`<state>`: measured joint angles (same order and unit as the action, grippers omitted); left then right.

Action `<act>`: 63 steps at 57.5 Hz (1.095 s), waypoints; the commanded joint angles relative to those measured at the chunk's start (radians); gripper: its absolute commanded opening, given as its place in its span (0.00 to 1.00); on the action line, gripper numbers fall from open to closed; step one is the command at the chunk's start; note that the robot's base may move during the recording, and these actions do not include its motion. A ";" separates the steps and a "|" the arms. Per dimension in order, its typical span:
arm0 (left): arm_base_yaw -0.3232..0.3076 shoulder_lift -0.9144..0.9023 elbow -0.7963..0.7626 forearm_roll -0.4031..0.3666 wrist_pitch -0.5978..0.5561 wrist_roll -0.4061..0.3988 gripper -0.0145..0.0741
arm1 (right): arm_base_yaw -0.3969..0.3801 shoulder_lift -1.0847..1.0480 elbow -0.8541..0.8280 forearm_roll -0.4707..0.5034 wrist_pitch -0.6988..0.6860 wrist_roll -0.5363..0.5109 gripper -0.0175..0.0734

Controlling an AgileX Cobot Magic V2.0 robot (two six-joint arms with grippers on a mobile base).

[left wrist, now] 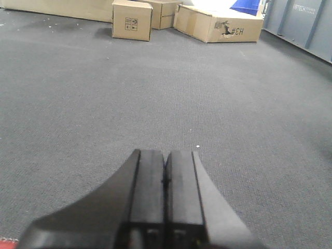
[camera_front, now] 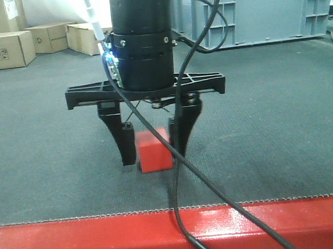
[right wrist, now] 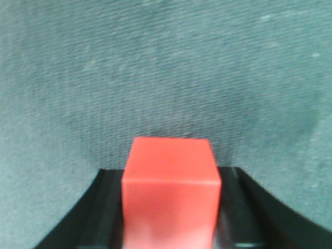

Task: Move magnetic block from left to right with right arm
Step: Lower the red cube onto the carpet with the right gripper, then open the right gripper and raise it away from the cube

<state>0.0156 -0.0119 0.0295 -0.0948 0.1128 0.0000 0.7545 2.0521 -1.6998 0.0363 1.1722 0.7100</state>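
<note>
My right gripper [camera_front: 152,156] points straight down, wrist vertical, black cylindrical body above the crossbar; both fingers [camera_front: 123,141] angle inward from the crossbar toward the tips; jaws open around the magnetic block [camera_front: 155,150] — one finger on each side of it, tips down at the carpet level in the front view; a black cable loops down across the wrist and past the fingers; right wrist view shows the block [right wrist: 170,192] between my two pads; left gripper [left wrist: 166,199] held low and roughly level — its two pads pressed flat together, nothing between them.
</note>
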 commanded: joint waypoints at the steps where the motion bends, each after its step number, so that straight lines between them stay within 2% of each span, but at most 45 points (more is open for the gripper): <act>1: 0.001 -0.010 0.008 -0.007 -0.087 0.000 0.02 | -0.002 -0.061 -0.034 -0.017 0.003 0.007 0.80; 12: 0.001 -0.010 0.008 -0.007 -0.087 0.000 0.02 | -0.002 -0.087 -0.034 -0.023 -0.009 0.004 0.80; 19: 0.001 -0.010 0.008 -0.007 -0.087 0.000 0.02 | -0.002 -0.135 -0.034 -0.060 -0.020 -0.020 0.80; 26: 0.001 -0.010 0.008 -0.007 -0.087 0.000 0.02 | -0.003 -0.195 -0.020 -0.120 -0.035 -0.099 0.79; 36: 0.001 -0.010 0.008 -0.007 -0.087 0.000 0.02 | -0.014 -0.327 0.087 -0.173 -0.133 -0.226 0.77; 39: 0.001 -0.010 0.008 -0.007 -0.087 0.000 0.02 | -0.021 -0.368 0.128 -0.178 -0.167 -0.259 0.73; 46: 0.001 -0.010 0.008 -0.007 -0.087 0.000 0.02 | -0.064 -0.500 0.273 -0.179 -0.247 -0.369 0.53; 56: 0.001 -0.010 0.008 -0.007 -0.087 0.000 0.02 | -0.193 -0.683 0.500 -0.152 -0.383 -0.485 0.22; 63: 0.001 -0.010 0.008 -0.007 -0.087 0.000 0.02 | -0.308 -0.818 0.660 -0.108 -0.537 -0.599 0.23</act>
<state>0.0156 -0.0119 0.0295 -0.0948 0.1128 0.0000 0.5025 1.3382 -1.0934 -0.0897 0.7735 0.1963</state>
